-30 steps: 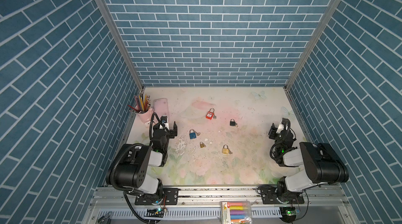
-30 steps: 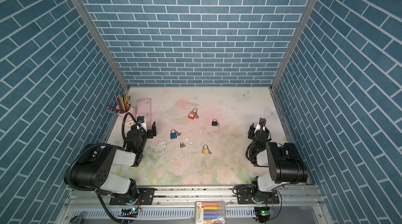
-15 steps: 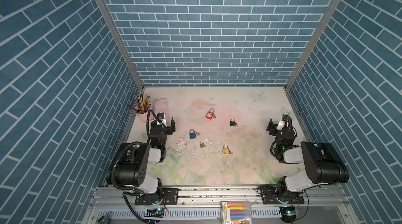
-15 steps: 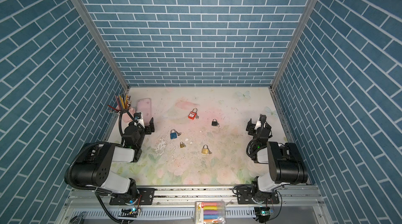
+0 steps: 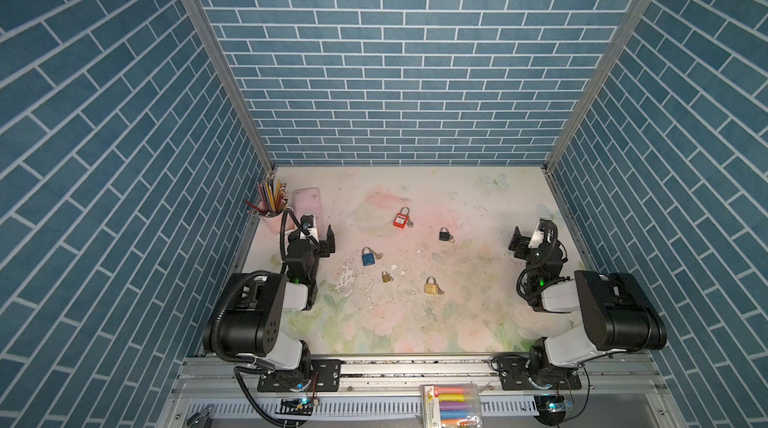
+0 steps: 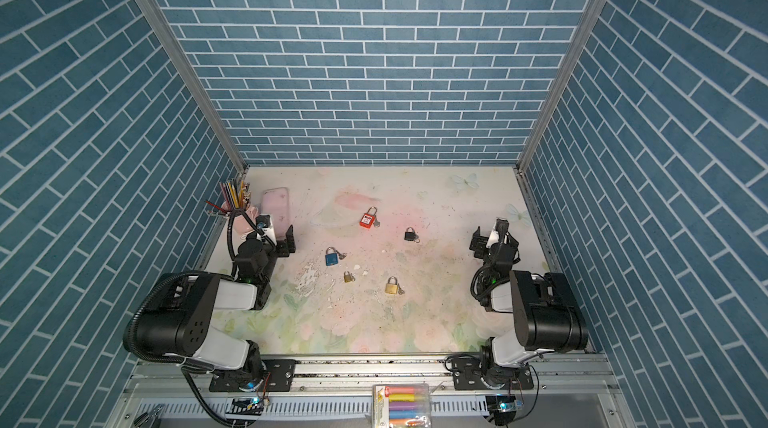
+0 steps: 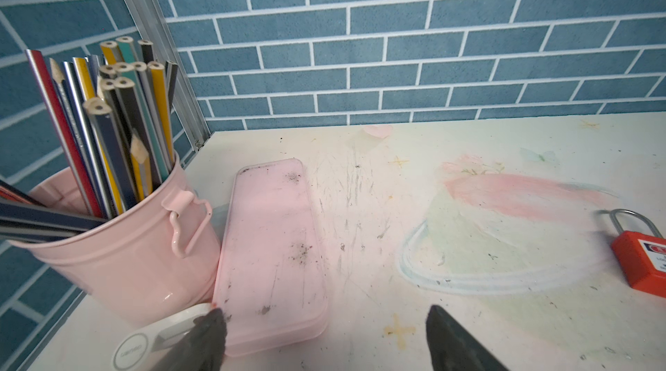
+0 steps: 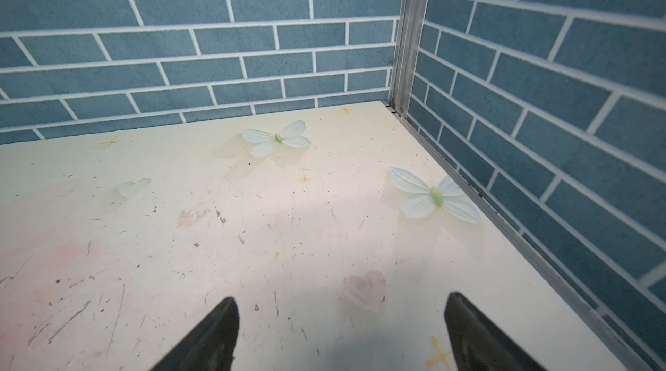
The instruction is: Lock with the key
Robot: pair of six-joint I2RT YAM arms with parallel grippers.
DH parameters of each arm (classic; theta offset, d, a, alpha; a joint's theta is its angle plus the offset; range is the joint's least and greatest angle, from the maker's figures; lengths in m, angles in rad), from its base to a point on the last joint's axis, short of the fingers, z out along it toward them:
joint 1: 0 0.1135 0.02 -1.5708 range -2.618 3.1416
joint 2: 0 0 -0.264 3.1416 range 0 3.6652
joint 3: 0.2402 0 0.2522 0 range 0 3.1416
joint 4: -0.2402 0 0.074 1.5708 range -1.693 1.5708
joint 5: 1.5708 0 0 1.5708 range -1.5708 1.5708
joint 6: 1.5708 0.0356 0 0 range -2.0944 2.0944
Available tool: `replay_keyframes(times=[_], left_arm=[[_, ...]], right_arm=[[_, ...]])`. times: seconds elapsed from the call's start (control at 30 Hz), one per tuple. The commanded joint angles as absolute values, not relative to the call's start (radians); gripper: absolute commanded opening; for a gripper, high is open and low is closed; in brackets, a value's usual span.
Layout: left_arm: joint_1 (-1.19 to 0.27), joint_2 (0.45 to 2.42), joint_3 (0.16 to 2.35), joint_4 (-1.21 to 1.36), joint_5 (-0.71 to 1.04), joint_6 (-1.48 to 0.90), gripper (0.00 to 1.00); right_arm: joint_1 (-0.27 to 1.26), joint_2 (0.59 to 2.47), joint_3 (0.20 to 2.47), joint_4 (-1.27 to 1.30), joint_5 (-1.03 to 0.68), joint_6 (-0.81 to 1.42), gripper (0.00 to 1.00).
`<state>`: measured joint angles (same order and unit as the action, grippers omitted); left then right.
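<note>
Left gripper (image 5: pixel 321 234) and right gripper (image 5: pixel 528 238) both gape wide, empty, low at opposite sides of the floral-print tabletop (image 5: pixel 415 322), with red plastic padlock (image 5: pixel 400 220), black padlock (image 5: pixel 444 234), blue padlock (image 5: pixel 367 258), small brass padlock (image 5: pixel 386 277) and larger brass padlock (image 5: pixel 430 286) lying untouched between them, a small metal key (image 5: pixel 409 223) beside each.

A red padlock (image 5: pixel 400 220), black padlock (image 5: pixel 444 234), blue padlock (image 5: pixel 367 257), small brass padlock (image 5: pixel 386 277) and gold padlock (image 5: pixel 430 286) lay flat, well apart, with keys (image 5: pixel 377 255) beside them.

Pencil cup (image 5: pixel 271 218) far-left corner, case (image 5: pixel 306 201) beside; padlocks (image 5: pixel 368 258) on table (image 5: pixel 457 322) middle.
</note>
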<state>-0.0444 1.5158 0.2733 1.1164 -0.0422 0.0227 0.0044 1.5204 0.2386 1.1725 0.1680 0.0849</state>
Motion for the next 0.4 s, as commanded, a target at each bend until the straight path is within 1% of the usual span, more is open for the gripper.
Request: replay_keyframes(times=[0.0,0.37], left_arm=[[-0.046,1.521,0.285,1.125,-0.034,0.026,0.87],[-0.050,1.515,0.276,1.139,-0.038,0.029,0.87]], right_arm=[[0.000,1.512,0.242,1.180,0.160,0.066,0.90],[0.001,1.512,0.243,1.180,0.161,0.066,0.91]])
